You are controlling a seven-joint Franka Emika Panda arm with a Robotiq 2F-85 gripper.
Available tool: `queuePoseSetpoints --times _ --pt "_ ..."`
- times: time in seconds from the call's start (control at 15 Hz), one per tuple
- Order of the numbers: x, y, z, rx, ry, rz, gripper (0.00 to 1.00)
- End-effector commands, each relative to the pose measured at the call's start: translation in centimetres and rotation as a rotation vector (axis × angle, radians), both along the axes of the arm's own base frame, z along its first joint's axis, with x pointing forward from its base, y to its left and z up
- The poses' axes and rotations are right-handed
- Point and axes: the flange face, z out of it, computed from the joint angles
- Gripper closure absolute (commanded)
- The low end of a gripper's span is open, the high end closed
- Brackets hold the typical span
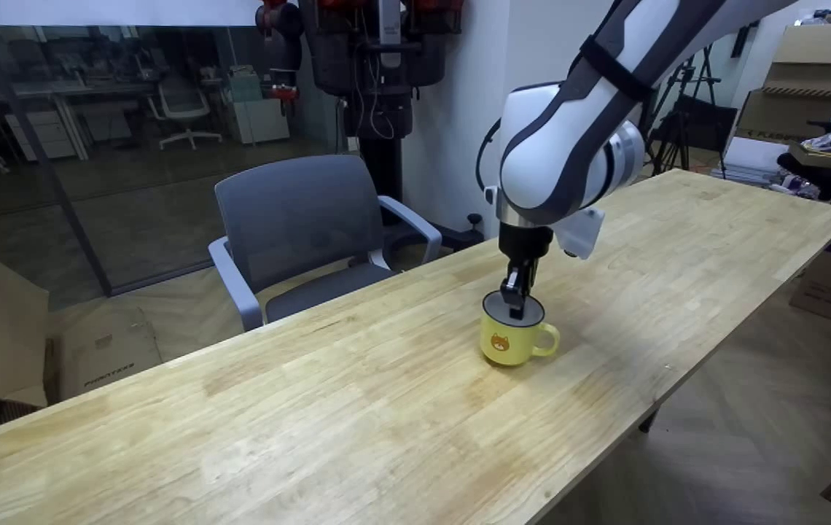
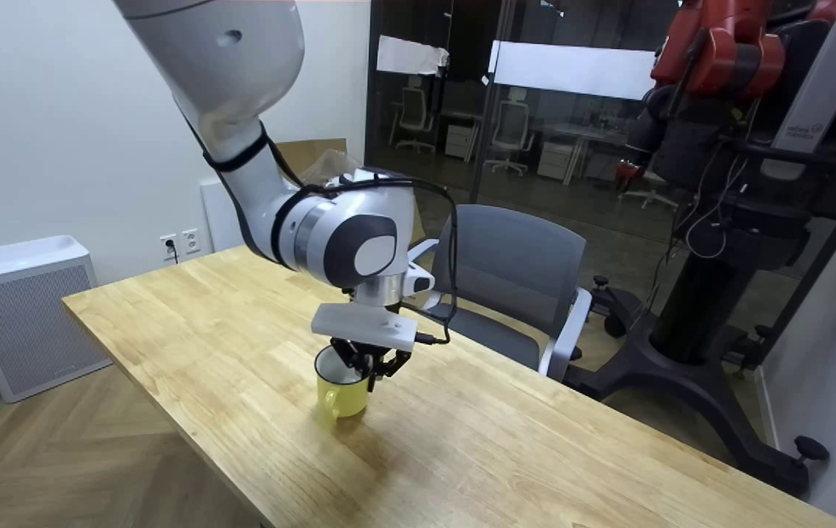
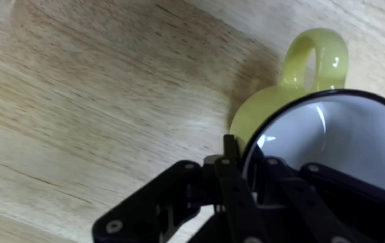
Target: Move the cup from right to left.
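Yellow mug (image 1: 506,346) numbered one; gripper (image 3: 245,149), one; white robot arm (image 1: 554,160), one; wooden table (image 1: 313,423), one; grey armchair (image 1: 295,219) at table, one; red-and-black robot (image 2: 737,66), one. Wall socket plates (image 2: 191,240) numbered two.

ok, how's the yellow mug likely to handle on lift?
Likely stiff: the yellow mug has a crisp round rim. Possibly slippery, given glossy highlights on its handle. Might tilt when lifted, since the claw straddles the rim at one side only.

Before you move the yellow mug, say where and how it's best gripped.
I'd pinch the rim from above, clear of the handle: the yellow mug stands upright and open-topped, so the gripper can straddle that edge, as it does now.
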Motion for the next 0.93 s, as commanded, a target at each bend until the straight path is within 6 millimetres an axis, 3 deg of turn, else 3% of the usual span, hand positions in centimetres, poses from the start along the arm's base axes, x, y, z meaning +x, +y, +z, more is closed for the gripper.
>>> queuePoseSetpoints --times 0.0,0.4,0.6,0.87 --pt "2.2 -3.8 2.5 0.041 -0.046 -0.186 0.98" --pt "3.3 -11.4 4.4 0.019 -0.100 -0.469 0.98" --pt "2.7 -14.1 4.0 -0.034 -0.077 -0.606 0.98" --pt "1.5 -16.1 2.7 -0.086 0.005 -0.788 0.98"
